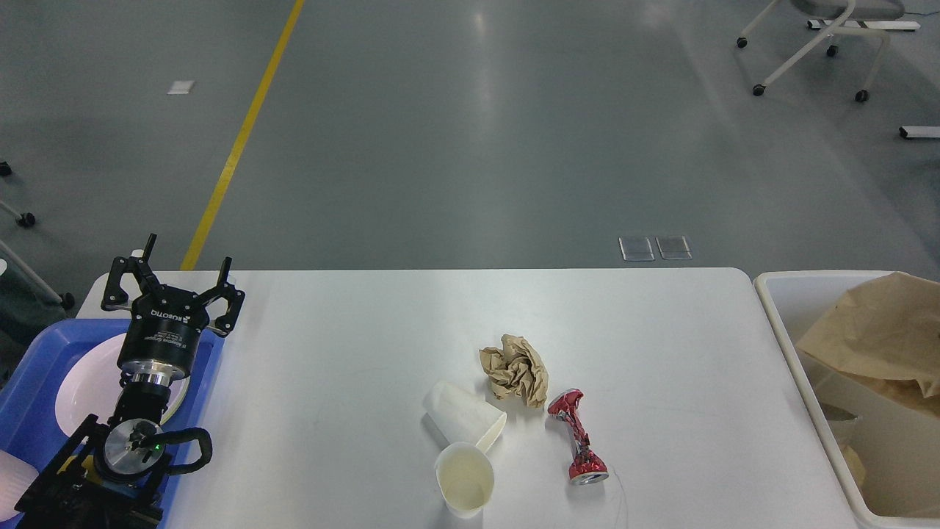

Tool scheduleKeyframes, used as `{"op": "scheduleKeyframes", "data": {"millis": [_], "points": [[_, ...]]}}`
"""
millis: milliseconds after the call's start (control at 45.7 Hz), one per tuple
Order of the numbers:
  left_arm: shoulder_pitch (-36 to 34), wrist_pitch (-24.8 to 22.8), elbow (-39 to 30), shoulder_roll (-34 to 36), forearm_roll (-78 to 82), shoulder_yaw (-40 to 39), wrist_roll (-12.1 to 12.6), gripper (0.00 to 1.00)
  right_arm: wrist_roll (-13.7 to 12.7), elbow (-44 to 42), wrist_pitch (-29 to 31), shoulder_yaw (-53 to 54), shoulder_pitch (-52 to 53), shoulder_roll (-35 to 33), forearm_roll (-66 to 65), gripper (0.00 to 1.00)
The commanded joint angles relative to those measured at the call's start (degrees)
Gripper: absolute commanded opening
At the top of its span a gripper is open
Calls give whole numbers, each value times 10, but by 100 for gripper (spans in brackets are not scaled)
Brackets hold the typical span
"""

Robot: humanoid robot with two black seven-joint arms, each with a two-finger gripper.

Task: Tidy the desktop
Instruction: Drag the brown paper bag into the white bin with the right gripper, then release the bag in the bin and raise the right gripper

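Note:
The white desktop fills the lower view. On it lie a crumpled brown paper ball, a crushed red can on its side, a white paper cup on its side and a cream paper cup standing upright. My left gripper is open and empty above the far end of the blue tray, at the table's left edge. A large brown paper bag is held up over the cream bin at the right. My right gripper is out of view.
A white plate sits in the blue tray under my left arm. The bin stands off the table's right edge. Beyond the table is grey floor with a yellow line and a chair base at far right.

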Motion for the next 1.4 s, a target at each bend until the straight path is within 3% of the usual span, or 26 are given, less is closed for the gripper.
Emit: {"op": "scheduleKeyframes", "data": {"millis": [0,197,328,635,1138,1269,1379], "points": [[0,0,0,0,0,0,0,96,0,-115,-34,131,-159,6,4,0],[0,0,0,0,0,0,0,96,-1,-278,-113,314,-361,64,3,0],[0,0,0,0,0,0,0,96,-1,-392,-121,364,-440,137,3,0],[0,0,0,0,0,0,0,96,-1,-464,-128,360,-493,224,2,0],[0,0,0,0,0,0,0,96,0,-484,-130,360,-512,242,-4,1],[0,0,0,0,0,0,1,96,0,-481,-184,360,-512,243,-5,100],[0,0,0,0,0,0,0,96,0,-474,-194,362,-511,246,-7,100]]}}
